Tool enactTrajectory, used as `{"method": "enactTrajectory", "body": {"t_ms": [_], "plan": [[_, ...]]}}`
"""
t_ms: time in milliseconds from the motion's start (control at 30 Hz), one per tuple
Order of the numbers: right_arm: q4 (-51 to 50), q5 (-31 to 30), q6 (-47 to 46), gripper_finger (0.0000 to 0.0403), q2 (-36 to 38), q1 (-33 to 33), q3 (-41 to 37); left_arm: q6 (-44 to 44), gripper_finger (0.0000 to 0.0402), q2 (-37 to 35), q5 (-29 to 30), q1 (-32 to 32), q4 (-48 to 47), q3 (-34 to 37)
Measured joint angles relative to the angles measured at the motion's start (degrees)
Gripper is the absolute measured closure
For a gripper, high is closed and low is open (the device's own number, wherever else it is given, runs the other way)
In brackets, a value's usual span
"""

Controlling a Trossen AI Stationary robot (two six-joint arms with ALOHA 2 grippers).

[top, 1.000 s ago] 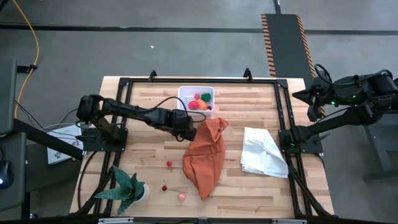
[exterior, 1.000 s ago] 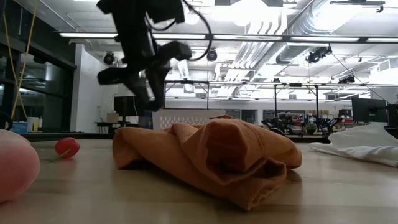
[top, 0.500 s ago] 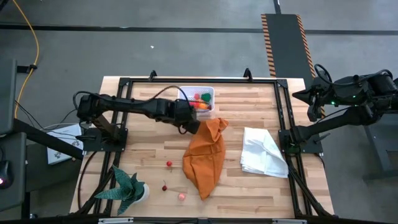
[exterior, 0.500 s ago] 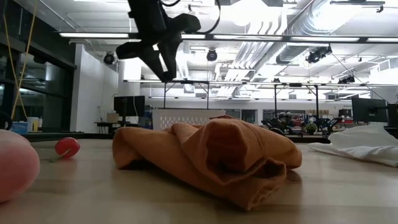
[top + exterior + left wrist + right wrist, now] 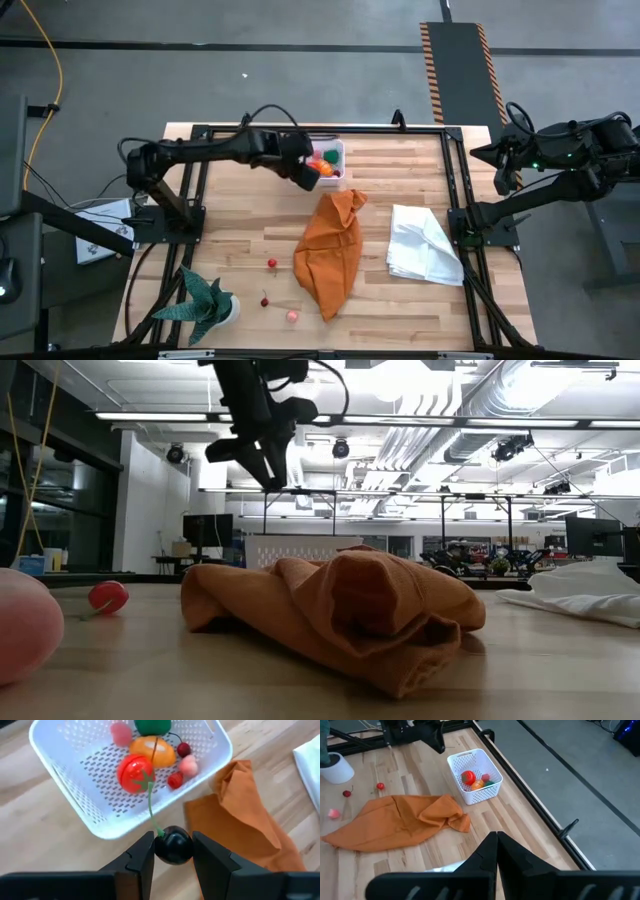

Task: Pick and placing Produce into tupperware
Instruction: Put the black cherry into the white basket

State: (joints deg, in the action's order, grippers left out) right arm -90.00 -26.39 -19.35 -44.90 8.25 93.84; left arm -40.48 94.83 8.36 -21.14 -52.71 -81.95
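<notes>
The tupperware (image 5: 330, 150) is a white perforated tub at the table's far middle; in it lie red, orange, green and pink produce (image 5: 136, 772). My left gripper (image 5: 172, 840) hangs high over the table beside the tub's near rim (image 5: 100, 827), shut on a dark cherry (image 5: 173, 847) with a green stem. In the high view that gripper (image 5: 308, 173) covers the tub's near left corner. More produce lies loose on the near left of the table: a red piece (image 5: 271, 264), a cherry (image 5: 264, 301) and a pink piece (image 5: 292, 316). My right gripper (image 5: 496, 840) waits shut, high off the table's right edge. My left gripper pinches the dark cherry's round body (image 5: 165, 851) between its two fingers (image 5: 142, 857), one on either side. The fingers come steeply from above, slanting toward the table's right. The cherry is lifted clear, and its green stem (image 5: 151, 812) sticks out past the fingertips toward the tub.
A crumpled orange cloth (image 5: 330, 250) lies mid-table just near of the tub, a white cloth (image 5: 425, 245) to its right. A green spiky potted plant (image 5: 205, 305) stands at the near left corner. A black frame (image 5: 455, 190) borders the table.
My left gripper has risen and swung from beside the orange cloth toward the table's far edge, up to the tub's near rim, rolling its wrist on the way. The cherry has travelled with it, lifted clear. The fingers have kept their gap.
</notes>
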Motion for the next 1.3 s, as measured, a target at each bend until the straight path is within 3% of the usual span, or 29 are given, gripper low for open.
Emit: {"method": "enactTrajectory", "body": {"t_ms": [467, 767, 1300], "plan": [[0.7, -0.9, -5.9, 0.0403, 0.0, 0.0, 0.0, 14.7, 0.0291, 0.0, -6.2, -12.4, 1.1, 0.0], [3.1, -3.0, -6.8, 0.0403, -0.1, 0.0, -0.8, 19.0, 0.0291, 0.8, -7.9, -14.2, 6.4, 0.0], [14.4, -2.0, -7.7, 0.0403, -0.1, 0.0, -18.4, 21.2, 0.0291, 8.2, -10.8, -14.1, 6.4, 0.0]]}}
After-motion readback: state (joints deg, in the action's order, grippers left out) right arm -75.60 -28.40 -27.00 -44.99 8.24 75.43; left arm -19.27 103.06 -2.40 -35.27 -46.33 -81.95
